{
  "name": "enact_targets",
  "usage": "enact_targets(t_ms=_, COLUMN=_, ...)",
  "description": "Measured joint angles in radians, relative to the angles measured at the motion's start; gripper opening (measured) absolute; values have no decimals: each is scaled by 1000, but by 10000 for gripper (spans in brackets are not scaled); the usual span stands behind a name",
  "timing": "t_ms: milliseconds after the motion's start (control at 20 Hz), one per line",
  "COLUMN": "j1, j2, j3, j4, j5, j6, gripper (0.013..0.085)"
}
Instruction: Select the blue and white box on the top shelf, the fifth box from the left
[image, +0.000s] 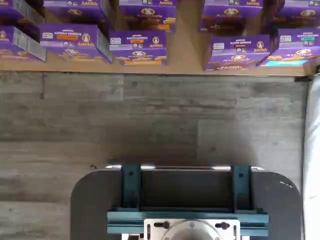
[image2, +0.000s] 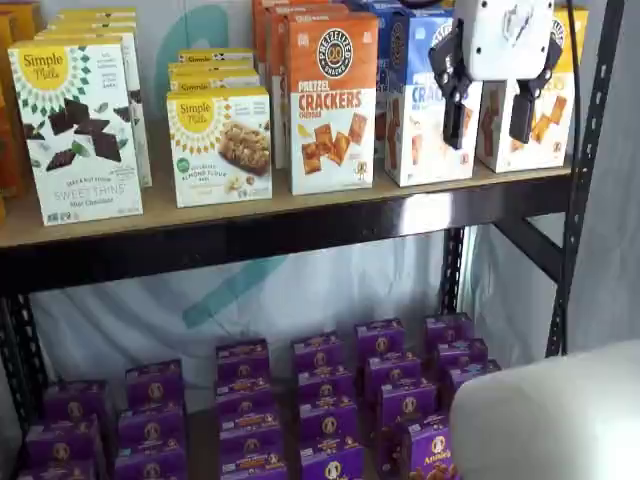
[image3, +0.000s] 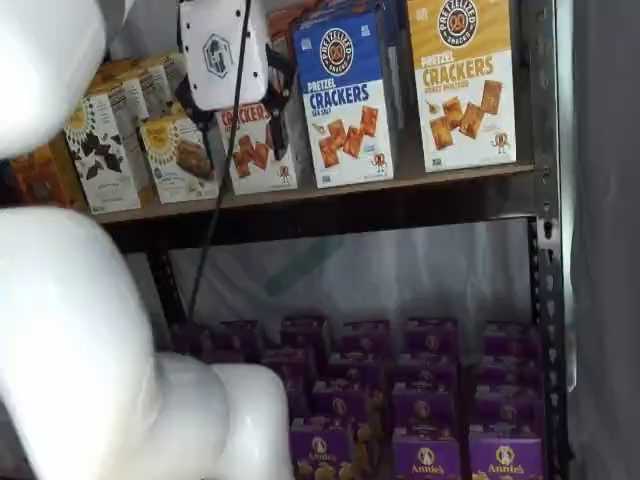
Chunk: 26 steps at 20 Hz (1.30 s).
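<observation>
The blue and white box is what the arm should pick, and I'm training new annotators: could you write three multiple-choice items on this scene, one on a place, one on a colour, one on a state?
1. Where does the blue and white box stand?
A. On the top shelf, between two other cracker cartons
B. On the lower level among the purple boxes
C. On the floor

2. What colour is the top of the cracker carton beside it, nearest the shelf's end upright?
A. Green
B. Yellow
C. Purple

3. How is the gripper?
A. Closed on the blue and white box
B. Closed on a purple box
C. Open, holding nothing

Key: 1 A, both shelf views show it on the upper board between an orange-topped and a yellow-topped carton. 2 B, its upper half is yellow. 3 C, a plain gap shows between the black fingers, which hang in front of the cartons.
</observation>
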Motion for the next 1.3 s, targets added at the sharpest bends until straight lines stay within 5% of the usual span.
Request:
enact_targets(t_ms=100, j1=-61, j2=26, j3=-22, j4=66, j5=47, j6=-26, gripper=850)
enact_targets(t_ms=200, j1=-77, j2=26, j3=-22, j4=84, j5=50, j6=-36, gripper=850)
enact_targets(t_ms=700, j1=-48, j2=10, j3=-5, j4=21, j5=-28, j6=-41, gripper=850)
enact_targets(t_ms=1100, j1=-59, j2=48, j3=-20, j4=-21, j5=-157, j6=-67, gripper=850)
enact_targets(t_ms=1300, j1=-104, j2=92, j3=-50, j4=7, j5=-199, j6=-103, gripper=850)
